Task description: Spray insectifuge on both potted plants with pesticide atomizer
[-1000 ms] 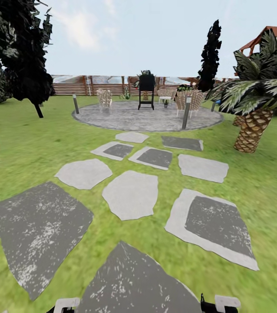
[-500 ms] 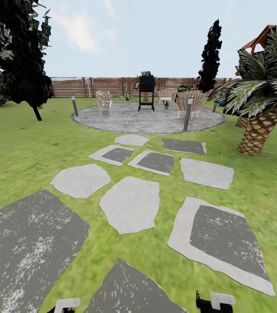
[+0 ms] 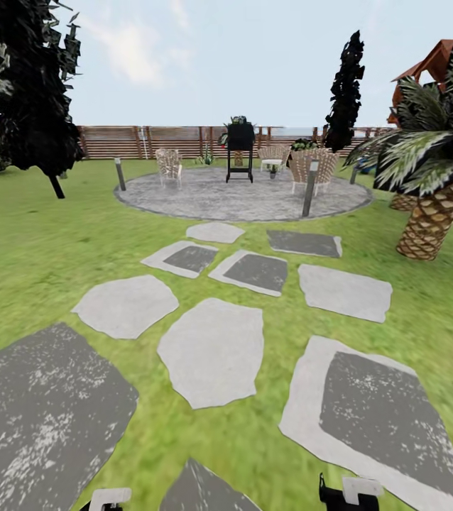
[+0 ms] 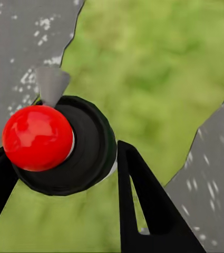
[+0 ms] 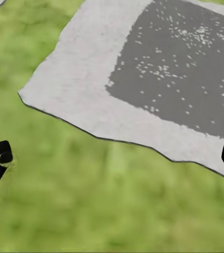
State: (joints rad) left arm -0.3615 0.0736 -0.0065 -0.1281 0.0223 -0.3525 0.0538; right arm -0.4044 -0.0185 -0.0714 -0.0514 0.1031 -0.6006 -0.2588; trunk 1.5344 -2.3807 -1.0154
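Though no writing shows, stepping slabs [image 3: 212, 351] cross the lawn [image 3: 35, 248].

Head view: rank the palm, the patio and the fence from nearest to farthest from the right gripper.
From the right gripper, at the frame's bottom edge:
1. Palm, on the lawn to the right.
2. Patio, ahead past the slabs.
3. Fence, behind the patio.

Bright, even daylight, hardly any shadows; lawn [image 3: 35, 255] soft and blurred, wrist-view grass [image 5: 112, 211] strongly out of focus
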